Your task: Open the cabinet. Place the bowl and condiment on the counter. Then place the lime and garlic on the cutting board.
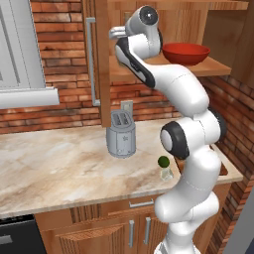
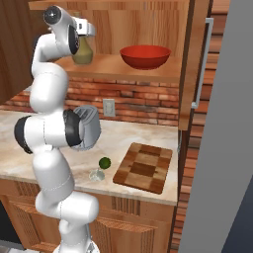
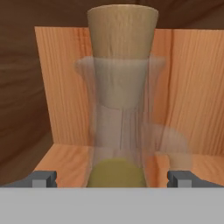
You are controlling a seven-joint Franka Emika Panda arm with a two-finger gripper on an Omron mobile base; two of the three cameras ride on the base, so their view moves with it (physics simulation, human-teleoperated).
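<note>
**Now at the shelf: jaws spread around the bottle neck**

I have the gripper (image 3: 112, 178) up inside the open cabinet (image 1: 101, 59), and its two finger tips stand wide apart, one on each side of the condiment (image 3: 120, 109). From the hand camera I see the bottle's clear neck and cork stopper right in front of me, centred between the tips; neither tip touches the glass that I can make out, so nothing is pinched. In the right base view the olive-green bottle sits on the cabinet shelf just beside the hand, at the shelf's left end. The bowl (image 2: 145, 56) rests on the same shelf, well to the right of the bottle. Down on the counter (image 1: 54, 163) I see the lime (image 2: 105, 162) with the garlic (image 2: 96, 174) just beside it, both near the cutting board (image 2: 144, 167) but not on it. A grey toaster (image 1: 121, 135) stands further back against the brick wall.
</note>
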